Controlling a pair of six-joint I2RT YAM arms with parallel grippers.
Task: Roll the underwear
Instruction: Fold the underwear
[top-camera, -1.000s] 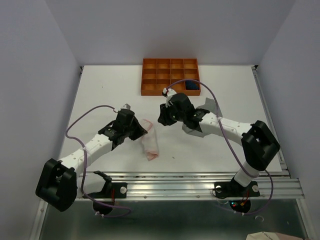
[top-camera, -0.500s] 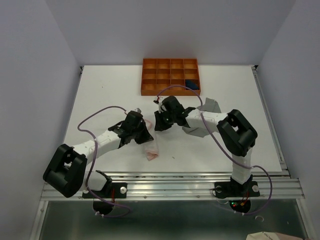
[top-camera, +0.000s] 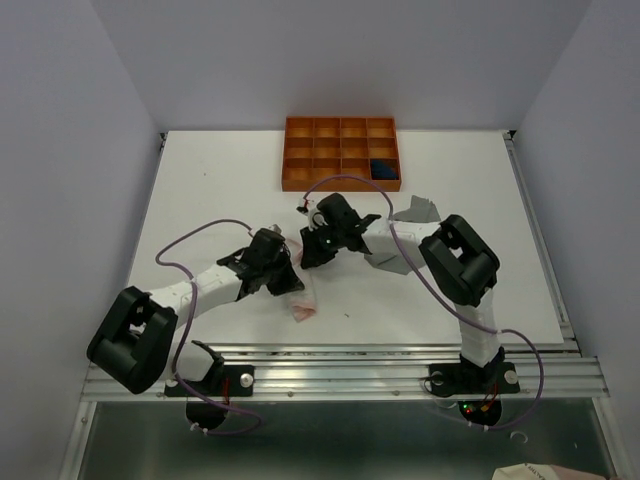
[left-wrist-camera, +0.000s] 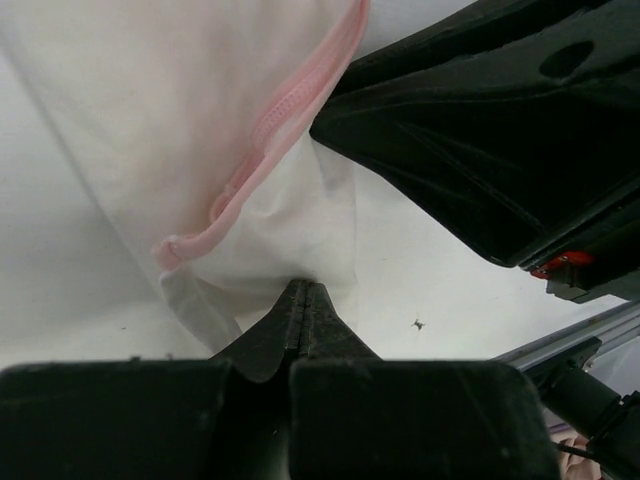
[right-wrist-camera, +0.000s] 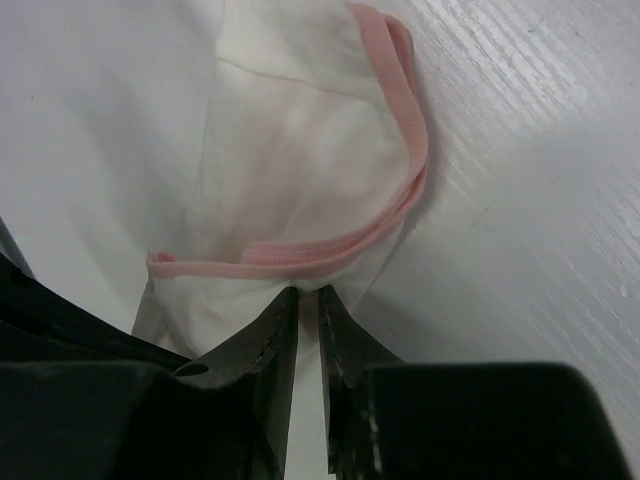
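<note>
Lying on the white table (top-camera: 200, 180) well in front of the orange compartment tray (top-camera: 320, 185), toward the arms' bases, the pale pink-white underwear (right-wrist-camera: 300, 150) is a crumpled strip with a pink hem running along its edge. The left gripper (left-wrist-camera: 305, 285) sits at the end of that cloth farther from the tray, jaws shut and empty just over the thin white fabric. The right gripper (right-wrist-camera: 308, 293) meets the garment at the end nearer the tray, its fingers drawn almost together (only a thin slit shows between them) with the pink hem just beyond their tips. In the overhead view the two wrists nearly touch above the garment, hiding most of it.

The grey underwear (top-camera: 420, 210) lies flat between that spot and the tray, off toward the tray's right-hand corner, partly under the right arm. The navy blue underwear (top-camera: 382, 169) sits inside the tray, in the right-end compartment of its nearest row.
</note>
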